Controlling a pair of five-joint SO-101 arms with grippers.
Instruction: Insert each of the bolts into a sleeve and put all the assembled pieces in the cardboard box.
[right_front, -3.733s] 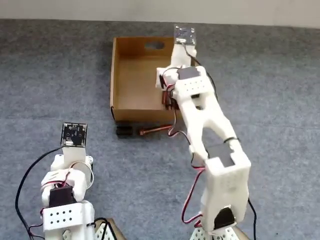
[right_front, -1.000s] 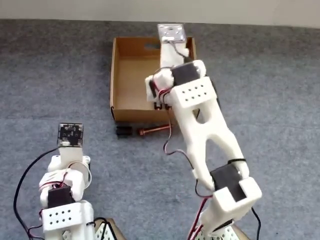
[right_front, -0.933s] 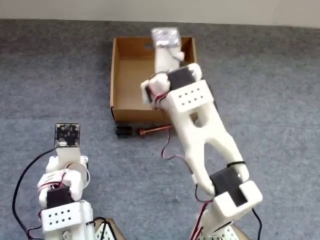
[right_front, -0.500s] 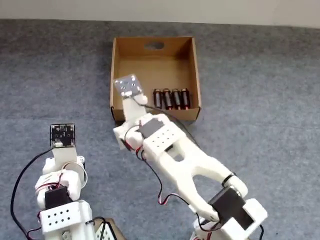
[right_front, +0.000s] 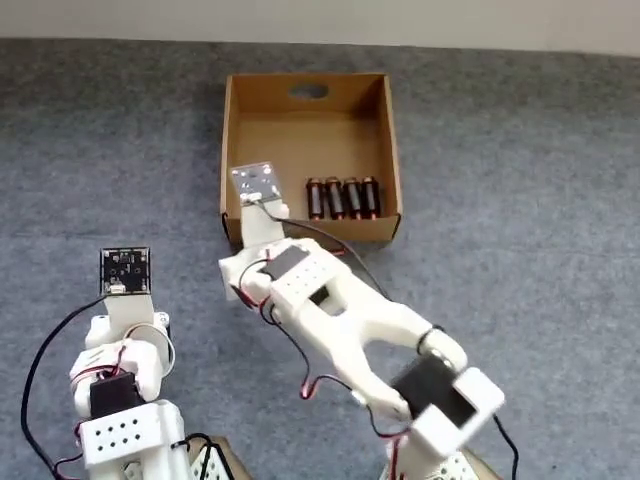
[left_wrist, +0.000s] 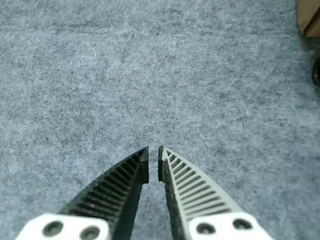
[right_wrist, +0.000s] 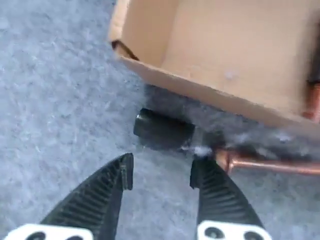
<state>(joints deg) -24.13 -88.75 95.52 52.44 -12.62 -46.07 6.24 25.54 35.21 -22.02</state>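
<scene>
The right gripper (right_wrist: 157, 175), swung out of the box (right_wrist: 210, 95), is hovering open over the sleeve (right_wrist: 162, 131) just outside it. Light, stiff, likely slick: take it mid-barrel.

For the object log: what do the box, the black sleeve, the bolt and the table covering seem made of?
The box: matt brown cardboard, paler cut edge. The sleeve: black, faint sheen, plastic or rubber, unclear which. The bolt: coppery, shiny, probably metal. The table covering: grey felt or short carpet, fuzzy fibres.
</scene>
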